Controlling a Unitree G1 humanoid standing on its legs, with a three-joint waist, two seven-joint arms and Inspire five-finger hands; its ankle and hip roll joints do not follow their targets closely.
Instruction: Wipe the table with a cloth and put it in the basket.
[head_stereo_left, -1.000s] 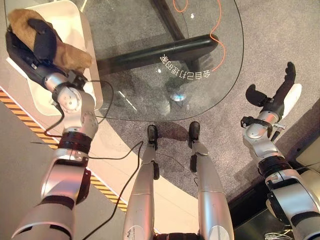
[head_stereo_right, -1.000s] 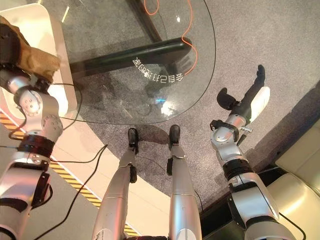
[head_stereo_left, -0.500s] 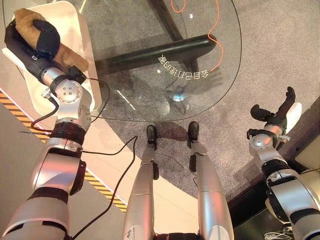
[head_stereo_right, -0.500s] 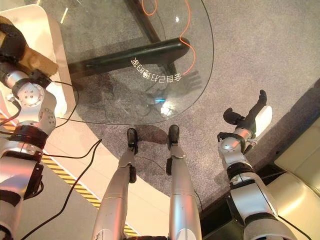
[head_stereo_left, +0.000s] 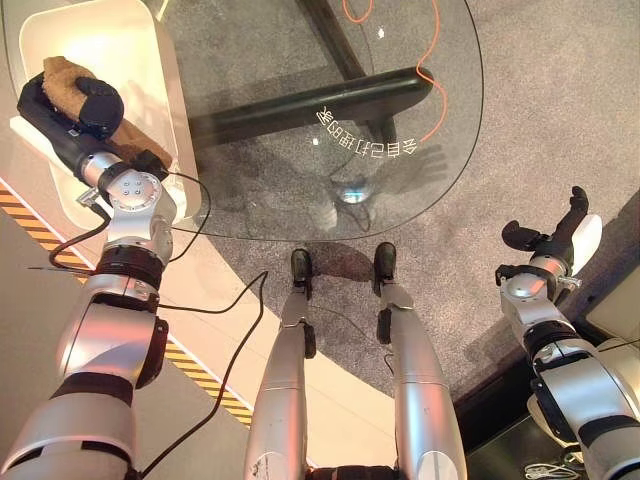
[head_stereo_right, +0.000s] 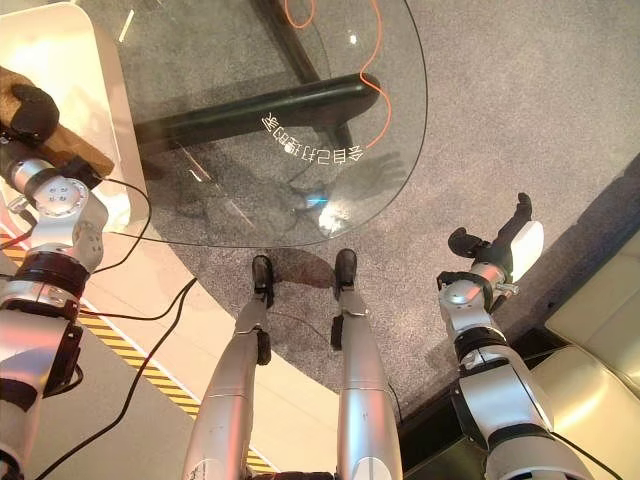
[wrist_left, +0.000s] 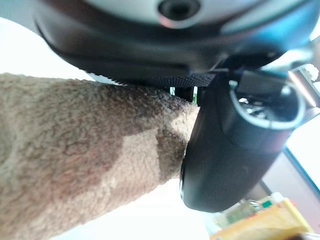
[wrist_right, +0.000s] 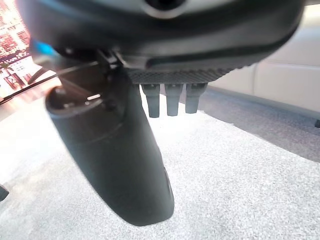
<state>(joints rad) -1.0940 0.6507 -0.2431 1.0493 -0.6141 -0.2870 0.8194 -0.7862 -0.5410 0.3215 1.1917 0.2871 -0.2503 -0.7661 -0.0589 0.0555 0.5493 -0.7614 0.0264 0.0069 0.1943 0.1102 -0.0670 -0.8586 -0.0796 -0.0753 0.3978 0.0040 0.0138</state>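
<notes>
Gripping the brown fleecy cloth (head_stereo_left: 120, 112), the left hand (head_stereo_left: 75, 105) sits over the white basket (head_stereo_left: 120, 40) at the table's left side, its dark fingers and thumb curled round the fabric. In the left wrist view the thumb (wrist_left: 235, 150) presses against the cloth's nap, with the white basket surface showing pale behind it. The cloth lies partly under the hand and reaches toward the basket's near wall (whether it already rests on the basket's floor cannot be told from these views). Under the basket stands the round glass table (head_stereo_left: 300, 150), its top transparent, so that a dark base bar (head_stereo_left: 320, 105) shows through it, along with an orange cord (head_stereo_left: 432, 70) that curves beneath the glass. The right hand (head_stereo_left: 555, 228) hangs well apart from the table, low at the robot's right side over grey carpet (head_stereo_left: 540, 90); its fingers are straight and relaxed and hold nothing, and the right wrist view shows its fingertips (wrist_right: 172, 100) in a row above the carpet. A yellow-and-black striped strip (head_stereo_left: 205, 380) runs across the pale floor near the left arm.
</notes>
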